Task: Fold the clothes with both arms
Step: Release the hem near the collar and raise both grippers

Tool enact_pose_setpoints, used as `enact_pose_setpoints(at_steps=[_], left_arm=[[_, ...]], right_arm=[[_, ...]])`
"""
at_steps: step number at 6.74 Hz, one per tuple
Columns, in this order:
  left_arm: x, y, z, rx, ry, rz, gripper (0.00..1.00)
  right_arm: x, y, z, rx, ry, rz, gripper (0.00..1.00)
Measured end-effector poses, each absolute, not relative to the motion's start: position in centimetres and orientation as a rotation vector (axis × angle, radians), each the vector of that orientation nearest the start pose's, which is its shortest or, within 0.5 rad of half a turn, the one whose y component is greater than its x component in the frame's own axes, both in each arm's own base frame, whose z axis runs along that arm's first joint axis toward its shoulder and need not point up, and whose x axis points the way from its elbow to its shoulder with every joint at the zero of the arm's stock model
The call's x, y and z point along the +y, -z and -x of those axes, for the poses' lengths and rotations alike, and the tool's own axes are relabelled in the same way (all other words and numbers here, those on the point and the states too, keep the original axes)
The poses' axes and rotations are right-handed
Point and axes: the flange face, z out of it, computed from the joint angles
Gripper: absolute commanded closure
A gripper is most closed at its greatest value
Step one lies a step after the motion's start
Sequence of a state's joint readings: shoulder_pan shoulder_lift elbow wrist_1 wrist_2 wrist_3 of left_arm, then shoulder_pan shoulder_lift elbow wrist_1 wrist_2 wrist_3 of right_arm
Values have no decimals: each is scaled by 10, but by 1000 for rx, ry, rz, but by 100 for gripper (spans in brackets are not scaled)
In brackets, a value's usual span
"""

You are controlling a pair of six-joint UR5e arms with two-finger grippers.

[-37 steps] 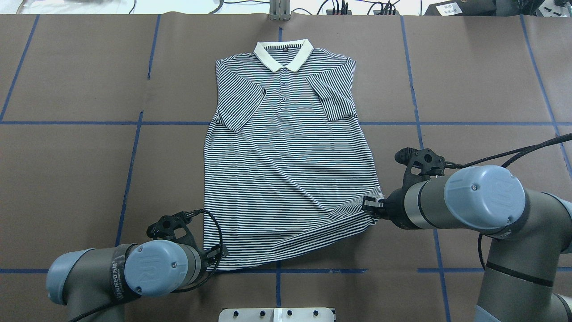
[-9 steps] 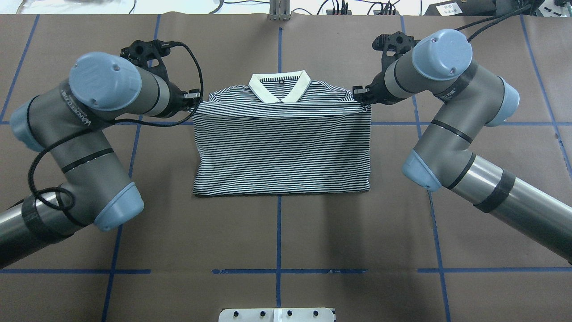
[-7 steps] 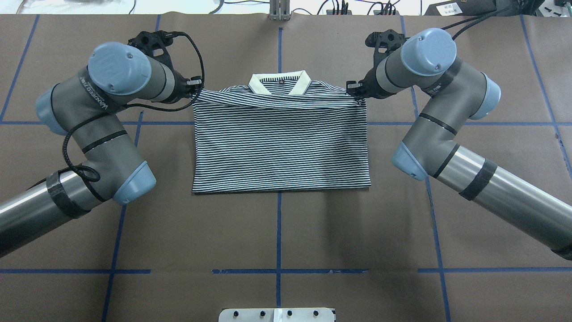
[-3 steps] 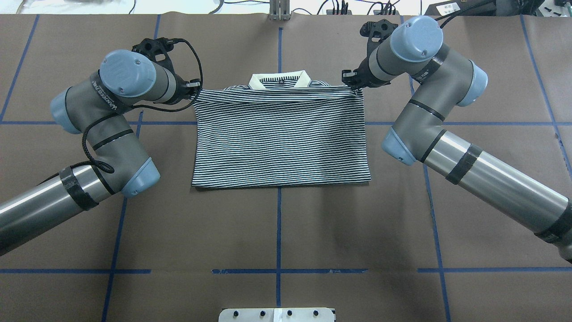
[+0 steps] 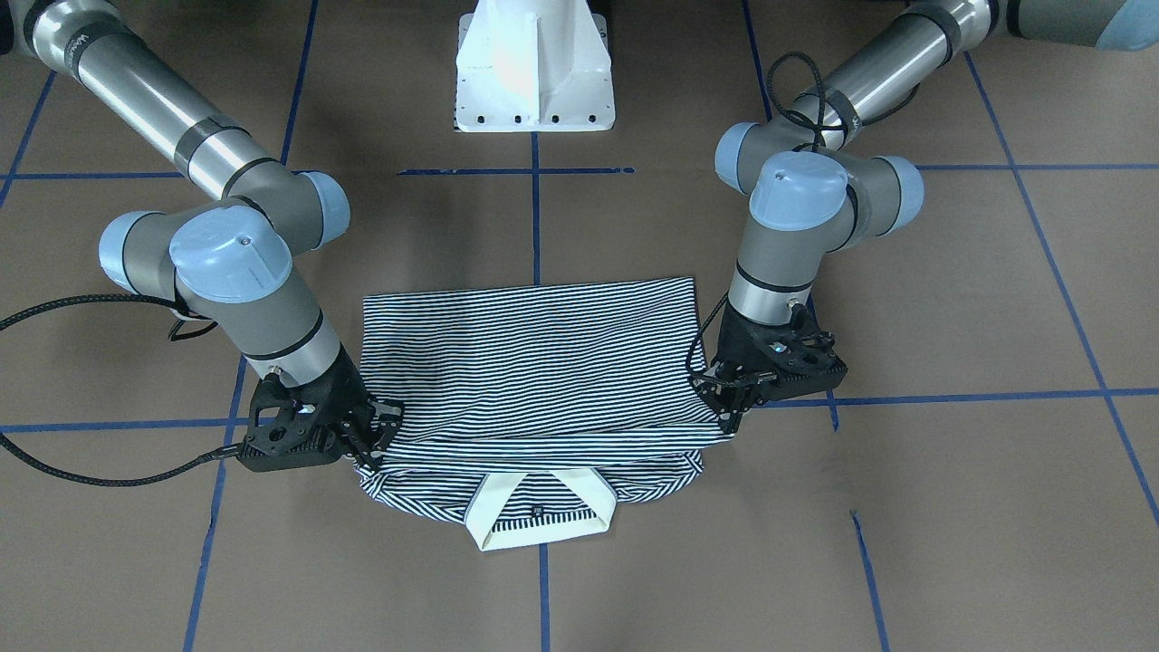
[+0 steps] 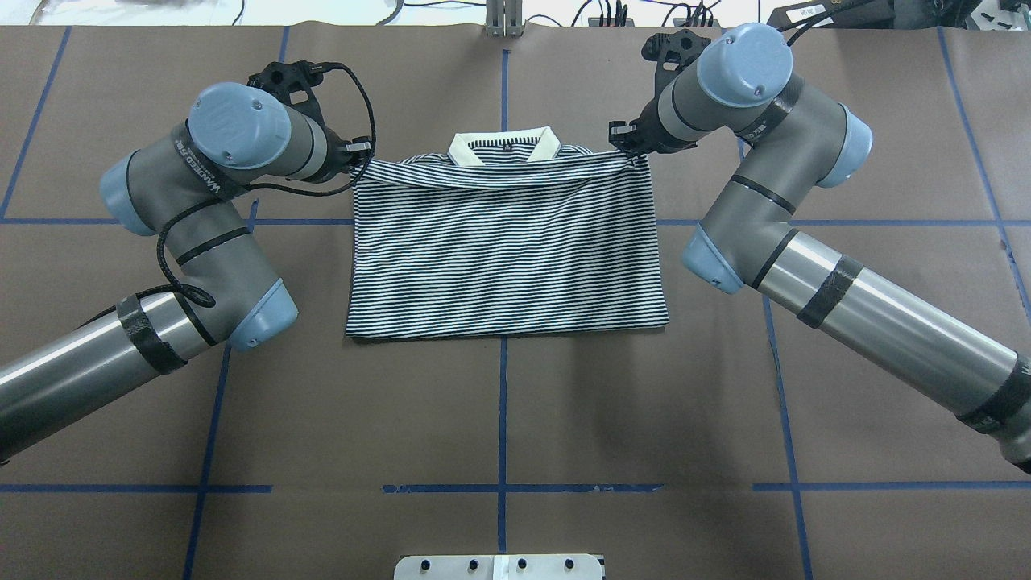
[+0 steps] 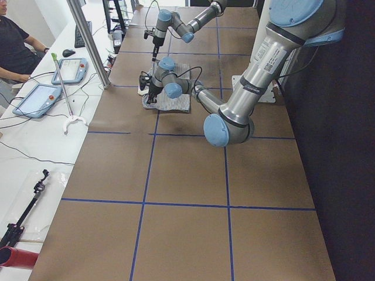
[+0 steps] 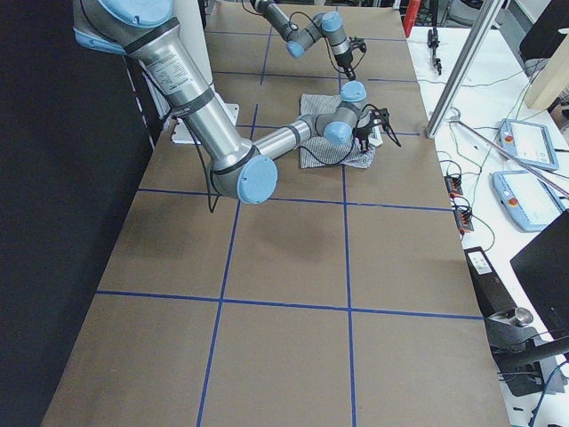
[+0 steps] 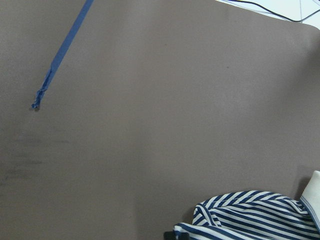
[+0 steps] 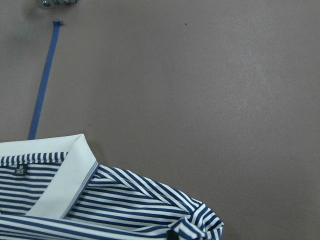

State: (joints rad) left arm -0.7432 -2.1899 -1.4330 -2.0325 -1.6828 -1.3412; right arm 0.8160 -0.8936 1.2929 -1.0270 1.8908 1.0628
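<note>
The striped polo shirt [image 6: 507,250] lies folded in half on the brown table, its hem brought over the chest up to the shoulders. The cream collar [image 6: 503,147] pokes out beyond the hem at the far side; it also shows in the front view [image 5: 543,512]. My left gripper [image 6: 358,157] is shut on the hem's left corner, and appears in the front view [image 5: 729,417] at the right. My right gripper [image 6: 624,145] is shut on the right corner, at the front view's left [image 5: 371,453]. The right wrist view shows collar [image 10: 65,185] and stripes; the left wrist view shows bunched stripes [image 9: 250,220].
The white pedestal base [image 5: 534,68] stands at the robot's side of the table. Blue tape lines [image 6: 503,419] cross the brown surface. A metal post [image 6: 503,20] stands at the far edge. A seated person [image 7: 14,52] and teach pendants [image 7: 38,99] are beside the table.
Both grippers have carried the hem from the near side up over the shirt, folding it in half. In the last second the hem edged further toward the collar.
</note>
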Motion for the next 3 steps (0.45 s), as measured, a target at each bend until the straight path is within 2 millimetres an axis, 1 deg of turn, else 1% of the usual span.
enact_pose_setpoints(at_steps=[1,3], left_arm=[[-586,-302,-458,892,422,-352,0],[-587,-298,-458,895,423,-355,0]], right_arm=[[-626,-319,448,-918,-129,-340,0],[-627,-326,449,-910,-129,-334,0]])
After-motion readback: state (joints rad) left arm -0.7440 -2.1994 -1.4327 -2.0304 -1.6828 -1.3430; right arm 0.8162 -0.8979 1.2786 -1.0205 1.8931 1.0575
